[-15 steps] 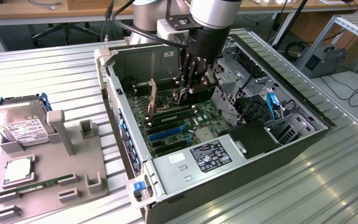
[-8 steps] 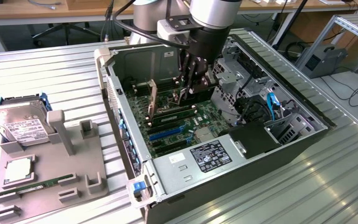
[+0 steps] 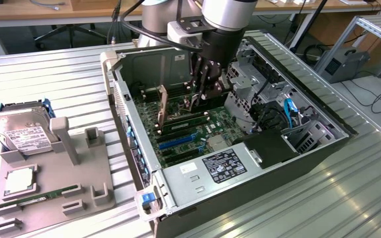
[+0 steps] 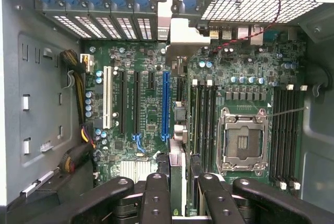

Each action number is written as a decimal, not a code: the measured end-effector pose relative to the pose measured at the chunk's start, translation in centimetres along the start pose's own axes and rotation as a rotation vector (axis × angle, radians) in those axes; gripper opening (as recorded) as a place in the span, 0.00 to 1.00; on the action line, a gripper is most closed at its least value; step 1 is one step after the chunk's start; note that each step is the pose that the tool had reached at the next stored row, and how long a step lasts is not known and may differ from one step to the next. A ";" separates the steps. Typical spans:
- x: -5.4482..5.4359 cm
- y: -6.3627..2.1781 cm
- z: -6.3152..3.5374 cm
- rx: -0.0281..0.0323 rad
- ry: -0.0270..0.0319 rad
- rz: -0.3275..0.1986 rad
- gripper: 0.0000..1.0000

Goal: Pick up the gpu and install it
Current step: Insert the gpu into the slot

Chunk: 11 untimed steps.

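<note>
My gripper reaches down into the open computer case, over the motherboard. In the wrist view its black fingers are shut on either side of the gpu. I see the gpu edge-on as a thin light grey card. It runs away from the fingers to its silvery end bracket at the case's slotted rear wall. The card hangs just above the board, beside the long blue slot and parallel to it. Whether its edge touches a slot is hidden.
An empty CPU socket and black RAM slots lie beside the card, and a white slot on its other side. Outside the case, a hard drive, a CPU chip and a green RAM stick rest on a grey fixture.
</note>
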<state>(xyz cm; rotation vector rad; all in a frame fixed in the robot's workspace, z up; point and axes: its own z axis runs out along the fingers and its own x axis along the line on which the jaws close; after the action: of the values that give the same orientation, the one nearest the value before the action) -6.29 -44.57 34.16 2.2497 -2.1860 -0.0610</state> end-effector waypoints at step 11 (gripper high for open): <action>0.0 0.00 0.03 -0.0004 0.0006 -0.017 0.26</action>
<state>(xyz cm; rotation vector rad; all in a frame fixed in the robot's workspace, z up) -6.29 -44.57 34.13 2.2678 -2.1666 -0.0609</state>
